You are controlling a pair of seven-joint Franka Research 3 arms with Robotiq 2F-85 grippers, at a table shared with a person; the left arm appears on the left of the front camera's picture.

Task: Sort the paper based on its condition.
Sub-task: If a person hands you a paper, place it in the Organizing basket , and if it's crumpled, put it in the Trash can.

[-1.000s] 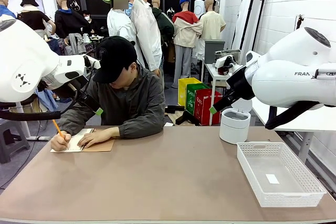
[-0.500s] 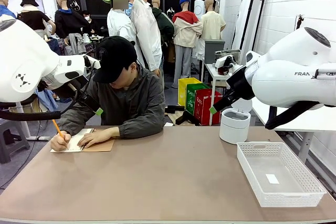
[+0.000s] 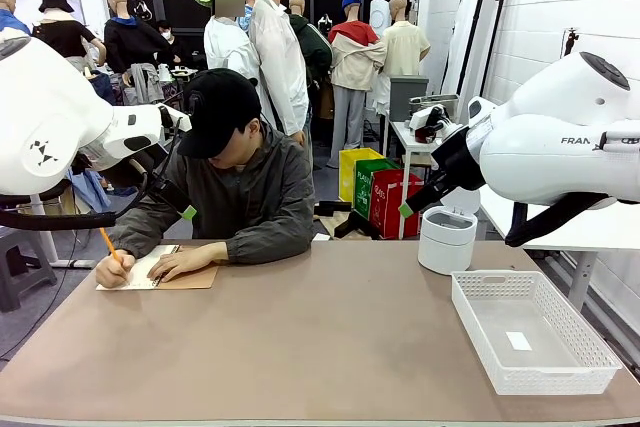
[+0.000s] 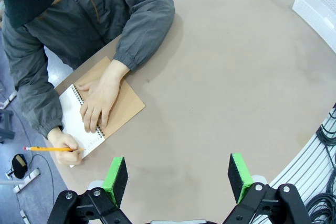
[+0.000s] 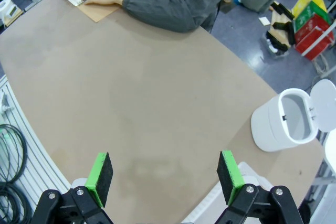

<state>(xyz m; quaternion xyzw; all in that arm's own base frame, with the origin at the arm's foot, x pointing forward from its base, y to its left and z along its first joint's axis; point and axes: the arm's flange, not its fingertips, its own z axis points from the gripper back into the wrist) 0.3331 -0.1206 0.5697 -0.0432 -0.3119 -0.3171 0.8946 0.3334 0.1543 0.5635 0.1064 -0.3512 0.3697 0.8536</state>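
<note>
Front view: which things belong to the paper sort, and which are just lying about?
Job: white page the person is writing on; lidded white bin; white basket. The last two are likely the sorting spots.
Lying about: tag in the basket; brown notebook cover; coloured crates on the floor.

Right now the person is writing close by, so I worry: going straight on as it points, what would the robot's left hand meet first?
Probably bare table: the open left hand points at it, with the notebook and the person's hand on it off to one side.
</note>
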